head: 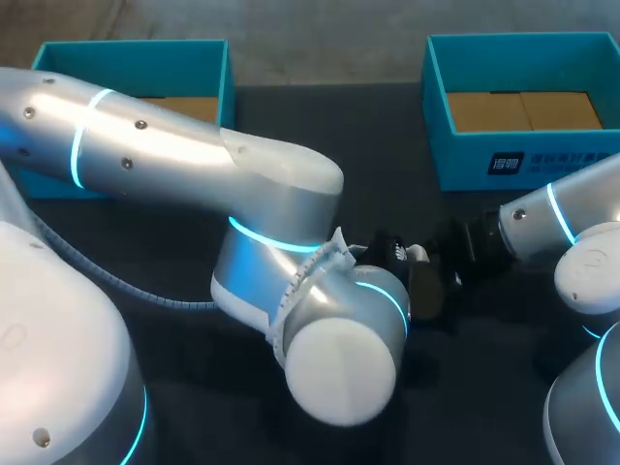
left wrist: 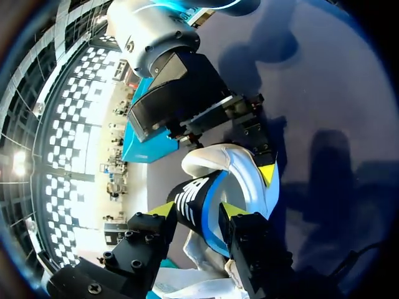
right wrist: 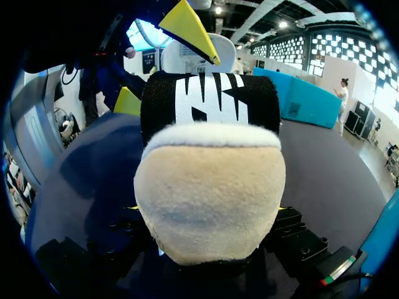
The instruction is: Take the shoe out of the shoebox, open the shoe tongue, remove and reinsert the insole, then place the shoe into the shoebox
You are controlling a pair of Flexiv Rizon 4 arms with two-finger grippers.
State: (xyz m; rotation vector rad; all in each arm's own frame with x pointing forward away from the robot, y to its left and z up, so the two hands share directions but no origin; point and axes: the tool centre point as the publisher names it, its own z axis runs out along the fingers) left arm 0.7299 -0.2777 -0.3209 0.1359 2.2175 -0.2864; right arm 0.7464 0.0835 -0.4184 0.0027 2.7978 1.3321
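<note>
Far to the left of the shoe, a blue box (head: 131,46) sits on the dark bench (head: 378,136). The shoe is out of both boxes, near the middle of the bench, between the two arms. The left end effector (left wrist: 198,209) hangs over the shoe. Its two yellow tips are on either side of the black shoe tongue (right wrist: 209,99), still open wider than the tongue is thick. The shoe (left wrist: 252,184) is white with a blue stripe. At what looks like the shoe's heel end, the right end effector (head: 446,263) has its tips closed in on the shoe's sides. I think the step now is opening the tongue. To do it well, the left arm should pull the tongue up and toward the toe slowly. The right arm should hold the heel firm so the shoe does not tip or slide. A hard tug could make the tongue slip out, so a gentle pull is best. The tongue has big white letters on it. To the right of the shoe, the other blue box (head: 455,160) has a small dark label (head: 506,163) with white print, too small to read.
</note>
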